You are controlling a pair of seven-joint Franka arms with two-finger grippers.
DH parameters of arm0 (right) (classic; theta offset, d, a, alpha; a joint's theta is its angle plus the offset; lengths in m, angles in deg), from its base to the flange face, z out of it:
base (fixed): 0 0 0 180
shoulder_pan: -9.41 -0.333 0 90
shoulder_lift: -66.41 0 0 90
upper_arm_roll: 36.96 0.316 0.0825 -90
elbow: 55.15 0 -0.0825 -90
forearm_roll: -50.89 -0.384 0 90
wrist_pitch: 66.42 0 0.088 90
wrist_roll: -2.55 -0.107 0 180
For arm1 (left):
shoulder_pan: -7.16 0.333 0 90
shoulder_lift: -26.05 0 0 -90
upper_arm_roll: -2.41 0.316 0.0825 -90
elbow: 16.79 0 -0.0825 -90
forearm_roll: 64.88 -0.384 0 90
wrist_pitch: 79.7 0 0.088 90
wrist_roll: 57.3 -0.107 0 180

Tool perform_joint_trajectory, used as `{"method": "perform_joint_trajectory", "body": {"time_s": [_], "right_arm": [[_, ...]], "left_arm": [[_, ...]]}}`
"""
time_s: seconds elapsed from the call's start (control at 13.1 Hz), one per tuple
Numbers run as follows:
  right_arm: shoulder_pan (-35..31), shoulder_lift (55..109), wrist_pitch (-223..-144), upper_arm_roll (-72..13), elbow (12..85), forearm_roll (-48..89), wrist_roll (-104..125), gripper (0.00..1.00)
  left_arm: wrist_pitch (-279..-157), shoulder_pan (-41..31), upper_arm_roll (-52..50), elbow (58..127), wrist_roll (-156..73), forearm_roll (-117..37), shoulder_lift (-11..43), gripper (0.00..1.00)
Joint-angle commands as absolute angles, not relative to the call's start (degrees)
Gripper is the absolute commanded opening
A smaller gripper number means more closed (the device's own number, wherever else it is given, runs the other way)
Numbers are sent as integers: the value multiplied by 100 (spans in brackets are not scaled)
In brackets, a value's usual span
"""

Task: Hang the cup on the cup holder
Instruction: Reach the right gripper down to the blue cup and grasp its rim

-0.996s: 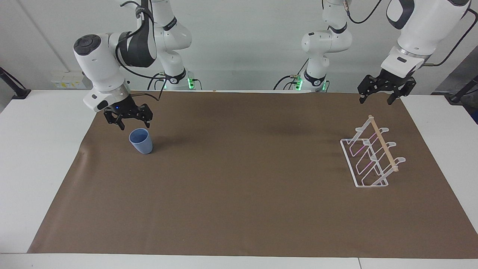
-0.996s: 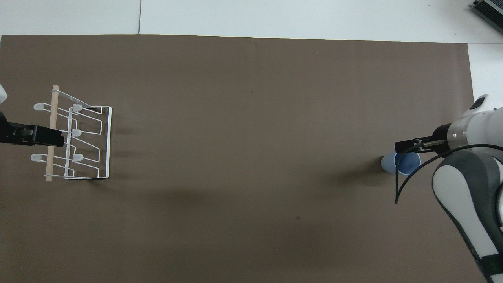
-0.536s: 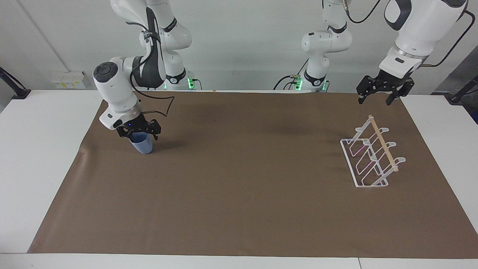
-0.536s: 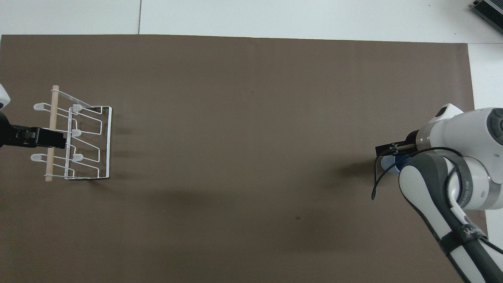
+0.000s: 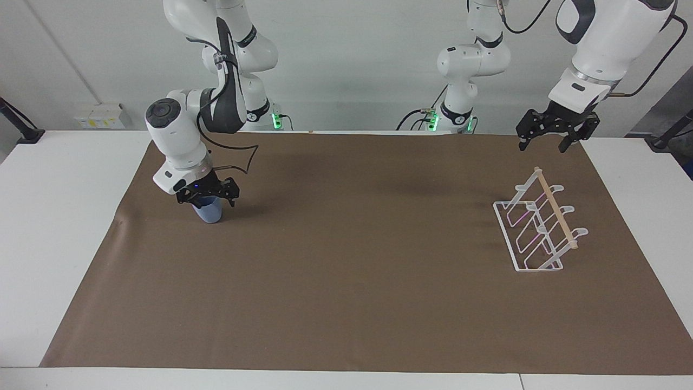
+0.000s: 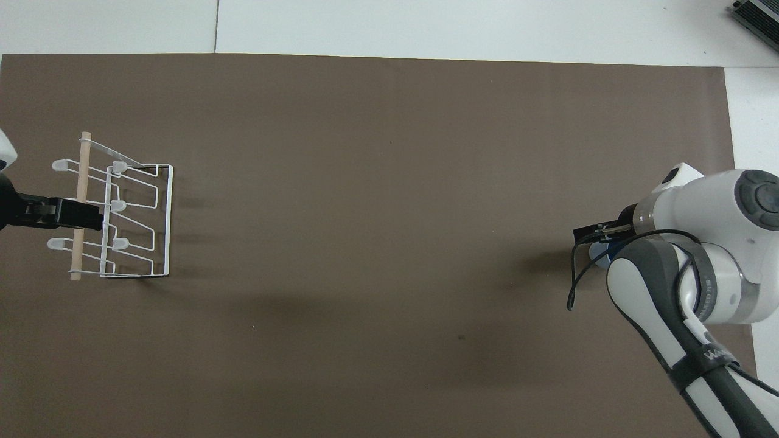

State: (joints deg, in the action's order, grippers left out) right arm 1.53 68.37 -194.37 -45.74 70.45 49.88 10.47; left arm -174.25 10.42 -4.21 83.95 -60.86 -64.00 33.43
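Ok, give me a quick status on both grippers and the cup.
Right gripper open, down around the cup's rim. Left gripper open, waiting in the air by the cup holder. Cup upright on the mat, not lifted. Nothing between cup and holder.

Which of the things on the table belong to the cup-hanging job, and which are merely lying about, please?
Part of the job:
- cup, upright on the mat, right gripper open around its rim
- cup holder, empty, under the waiting open left gripper

Just lying about:
- brown mat
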Motion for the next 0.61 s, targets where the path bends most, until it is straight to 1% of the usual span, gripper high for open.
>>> {"method": "perform_joint_trajectory", "body": {"time_s": [0.0,0.54], "right_arm": [[176,6773,-19615,-4549,7256,5037,931,100],[176,6756,-19343,-4549,7203,5037,949,100]], "left_arm": [[-17558,997,-375,8621,-6117,-6339,3537,100],[-17611,989,-375,8718,-6117,-6339,3589,100]]}}
